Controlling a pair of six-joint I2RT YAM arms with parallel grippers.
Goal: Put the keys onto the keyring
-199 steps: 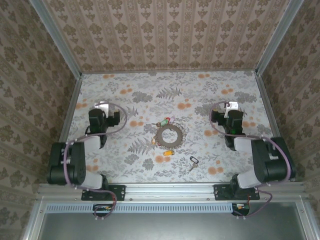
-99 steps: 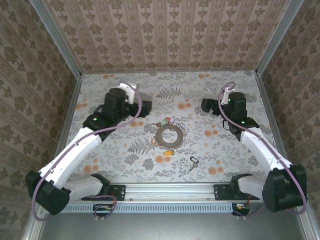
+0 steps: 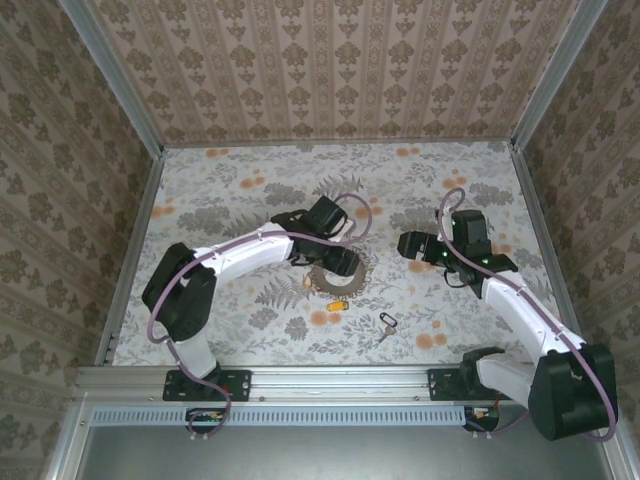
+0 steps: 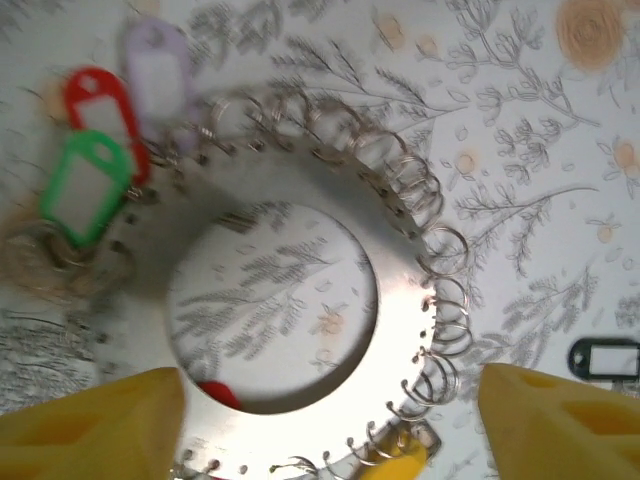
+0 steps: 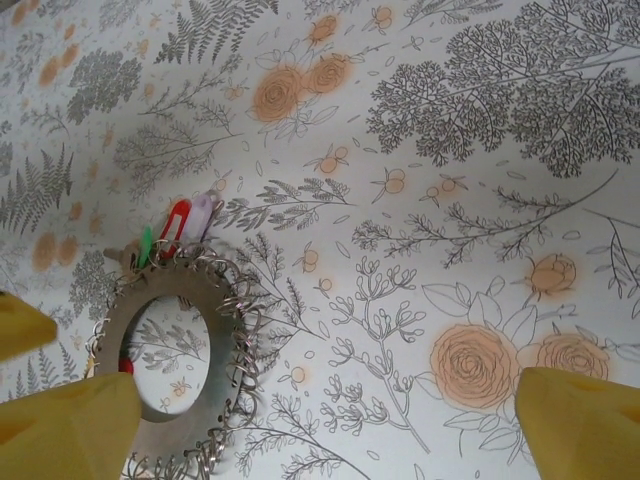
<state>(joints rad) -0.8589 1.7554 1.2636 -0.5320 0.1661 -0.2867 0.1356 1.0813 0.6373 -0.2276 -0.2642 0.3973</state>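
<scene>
Keyring point(image 4: 400, 310): seemingly thin, stiff, light metal disc, flat on the bench point(image 4: 520, 150); best pinched across its rim. Left jaws spread astride it; right jaws spread.

Keyring point(image 4: 395, 270) lying flat mid-scene, tagged keys point(image 5: 178, 225) at its rim, one key loose.
Ring: flat grey-brown metal disc, wide round hole, small wire loops all along the outer edge. Green tag point(image 4: 85, 185), red tag point(image 4: 100, 100) and pale lilac tag point(image 4: 160, 65) bunched touching the far edge; blurred, can't tell if hooked on. Yellow tag point(image 3: 338, 300) at the near edge. Small red piece point(image 4: 215, 393) shows inside the hole. Black-tagged key point(image 3: 386, 323) lies near-right of the ring, apart from it.
</scene>
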